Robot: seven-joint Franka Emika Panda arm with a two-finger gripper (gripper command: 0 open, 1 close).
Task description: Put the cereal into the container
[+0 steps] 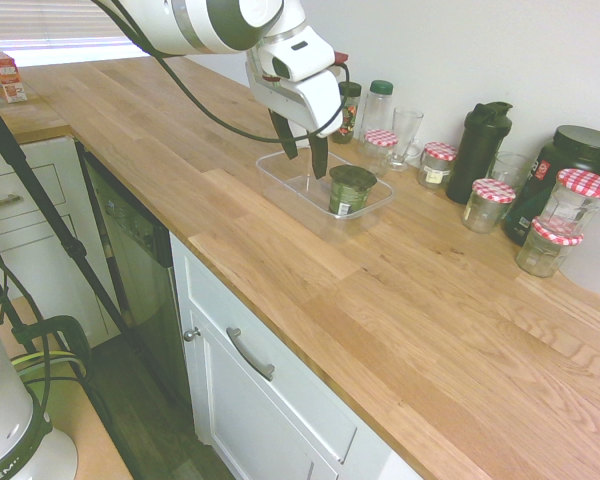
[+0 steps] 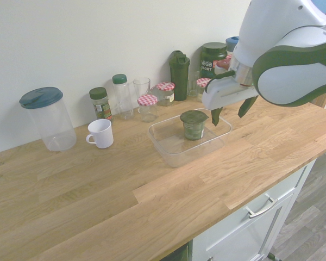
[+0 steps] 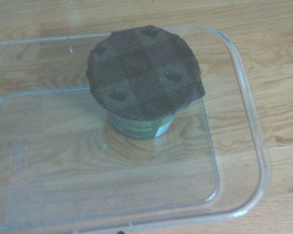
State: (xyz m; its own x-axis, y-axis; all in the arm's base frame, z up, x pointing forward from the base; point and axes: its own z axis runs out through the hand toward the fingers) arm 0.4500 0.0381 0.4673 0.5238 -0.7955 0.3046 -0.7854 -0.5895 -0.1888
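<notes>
The cereal (image 1: 351,190) is a squat dark green jar with a dark green lid. It stands upright inside the container (image 1: 280,172), a shallow clear plastic tray on the wooden counter. The second exterior view shows the cereal (image 2: 194,125) near the far right part of the container (image 2: 174,156). My gripper (image 1: 302,148) hangs just above the tray, beside the jar and apart from it, open with nothing between its fingers. From the other side the gripper (image 2: 230,111) is to the right of the jar. The wrist view looks down on the cereal (image 3: 144,73) and the container (image 3: 254,146).
Along the wall stand jars with red-checkered lids (image 2: 148,100), a clear glass (image 2: 142,87), a dark shaker bottle (image 2: 179,68), a black tub (image 2: 213,57), a spice bottle (image 2: 100,103), a white mug (image 2: 101,132) and a large clear canister (image 2: 48,118). The counter's front edge (image 1: 280,330) drops to cabinets.
</notes>
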